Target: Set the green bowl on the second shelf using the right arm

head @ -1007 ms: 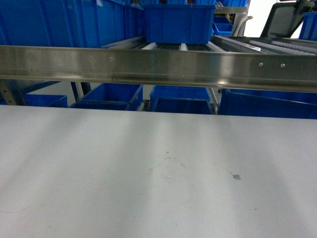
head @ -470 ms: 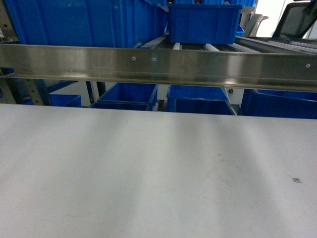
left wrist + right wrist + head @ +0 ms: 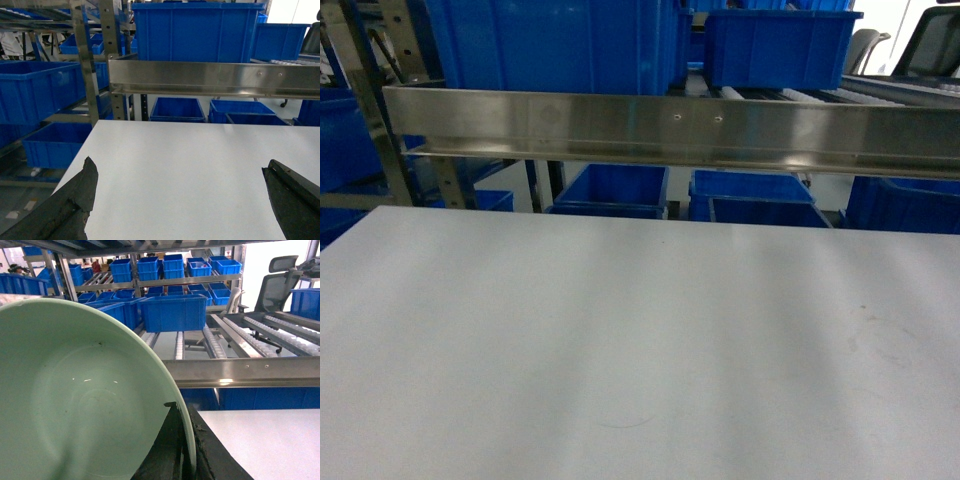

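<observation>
while the green bowl [image 3: 75, 400] fills the left and middle of the right wrist view, its rim sits pinched in the right claw [image 3: 182, 450], one dark finger inside the rim and one outside, so the bowl hangs in the air and touches neither the worktop [image 3: 265, 440] nor any shelf. the bowl is tilted, its hollow facing the camera, and it looks empty. just past its rim runs the steel rail [image 3: 250, 372] at the front edge of the roller shelf [image 3: 235, 335], where a blue tote [image 3: 172, 312] stands further back on the rollers.

to do this step well, i judge the bowl should go up and forward over the rail with room to spare, since a low rim could catch on the steel lip. it should also be levelled before release, then set on the rollers near the front edge, short of the blue tote, so it neither knocks the tote nor rolls.

the right arm appears raised near rail height, wrist looking along the shelf; it does not show in the head view, which has only the bare worktop and the rail. the left claw [image 3: 180, 200] hangs low over the near edge of the worktop, fingers spread wide and holding nothing.
</observation>
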You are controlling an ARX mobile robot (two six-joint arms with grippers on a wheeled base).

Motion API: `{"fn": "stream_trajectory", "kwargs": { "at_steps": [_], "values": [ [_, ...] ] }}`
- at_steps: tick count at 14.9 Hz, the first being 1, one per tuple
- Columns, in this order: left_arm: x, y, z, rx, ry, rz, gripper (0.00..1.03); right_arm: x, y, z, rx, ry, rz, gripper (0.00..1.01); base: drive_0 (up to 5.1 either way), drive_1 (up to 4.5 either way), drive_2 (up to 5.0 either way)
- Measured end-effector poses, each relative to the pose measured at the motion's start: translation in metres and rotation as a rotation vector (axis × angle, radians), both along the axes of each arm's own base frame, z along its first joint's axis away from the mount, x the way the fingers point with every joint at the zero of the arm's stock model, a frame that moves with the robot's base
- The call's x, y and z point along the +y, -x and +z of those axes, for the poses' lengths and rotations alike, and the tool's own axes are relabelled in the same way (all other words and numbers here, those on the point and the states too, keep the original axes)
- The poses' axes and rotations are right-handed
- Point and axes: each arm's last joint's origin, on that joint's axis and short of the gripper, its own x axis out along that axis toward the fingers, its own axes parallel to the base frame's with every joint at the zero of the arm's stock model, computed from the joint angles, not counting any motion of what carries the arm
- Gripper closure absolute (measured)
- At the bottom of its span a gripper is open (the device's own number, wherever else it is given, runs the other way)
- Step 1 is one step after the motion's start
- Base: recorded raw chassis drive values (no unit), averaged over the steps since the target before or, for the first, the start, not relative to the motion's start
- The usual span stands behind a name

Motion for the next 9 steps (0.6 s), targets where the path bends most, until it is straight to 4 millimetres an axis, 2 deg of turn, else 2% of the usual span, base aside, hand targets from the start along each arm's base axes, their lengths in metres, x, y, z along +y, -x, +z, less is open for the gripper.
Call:
{"fn": "stream_trajectory", "kwargs": {
  "at_steps": [7, 9],
  "values": [
    [0.0000, 0.0000, 0.0000, 0.000, 0.000, 0.000, 0.05, 0.0000, -0.0001, -0.0001, 0.001, 0.000, 0.000, 0.99, -5.0, 2.43, 2.4],
    [0.0001, 0.0000, -0.0001, 0.001, 0.000, 0.001, 0.05, -0.0001, -0.0003, -0.0002, 0.002, -0.001, 0.000, 0.99, -6.5, 0.91, 0.9]
  ]
}}
